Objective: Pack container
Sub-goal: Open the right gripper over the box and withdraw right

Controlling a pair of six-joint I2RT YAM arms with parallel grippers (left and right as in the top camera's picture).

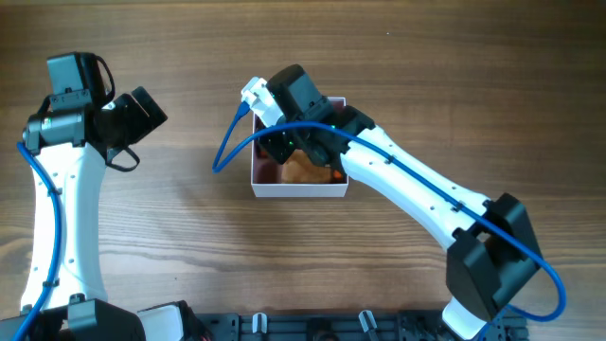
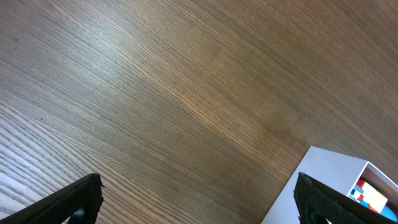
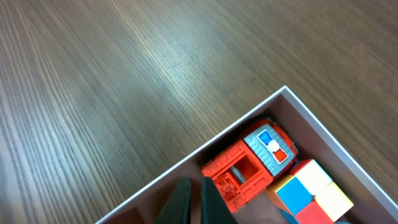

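Note:
The container (image 1: 298, 190) is a shallow white box with a dusty-pink inside, at the middle of the table. My right gripper (image 1: 301, 150) hovers above it. In the right wrist view its fingers (image 3: 194, 190) are shut together with nothing between them, above the container and near a red toy truck (image 3: 249, 171). A colourful cube (image 3: 311, 190) lies next to the truck. My left gripper (image 1: 144, 109) hovers at the far left, open and empty (image 2: 199, 179). One corner of the container (image 2: 311, 180) shows in the left wrist view.
An orange-brown toy (image 1: 305, 170) shows in the container under the right arm. A blue cable (image 1: 227, 142) loops off the right wrist over the table, left of the container. Bare wood surrounds the container.

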